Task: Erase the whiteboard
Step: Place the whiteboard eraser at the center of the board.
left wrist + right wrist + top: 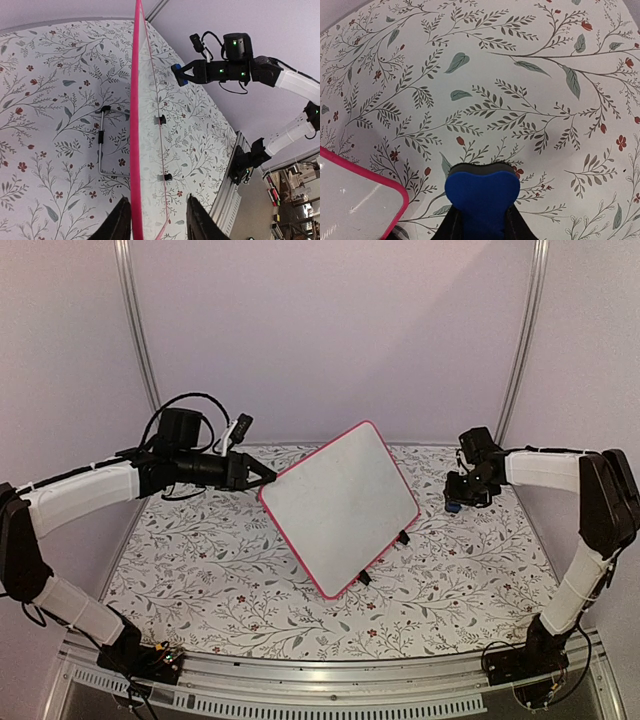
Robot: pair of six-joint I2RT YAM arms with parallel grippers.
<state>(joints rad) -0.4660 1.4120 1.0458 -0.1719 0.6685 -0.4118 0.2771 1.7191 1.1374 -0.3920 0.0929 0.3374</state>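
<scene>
Backing the left hand (pixel 266 477) straight out toward 9 o'clock, without nudging the frame, looks the safest way to leave the whiteboard (pixel 340 505) propped. It leans tilted over the middle of the bench (pixel 200 570), black feet (pixel 402 537) lowest, its face apparently bare. That hand's fingers sit spread astride the pink edge, with a gap on one side. At 3 o'clock, clear of the board, the right hand (pixel 462 498) pinches a blue eraser (pixel 481 197).

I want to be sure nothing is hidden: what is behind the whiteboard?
Behind the whiteboard, the left wrist view shows a thin bent wire, apparently its stand, on the flowered tablecloth. From above, the board covers that area.
</scene>
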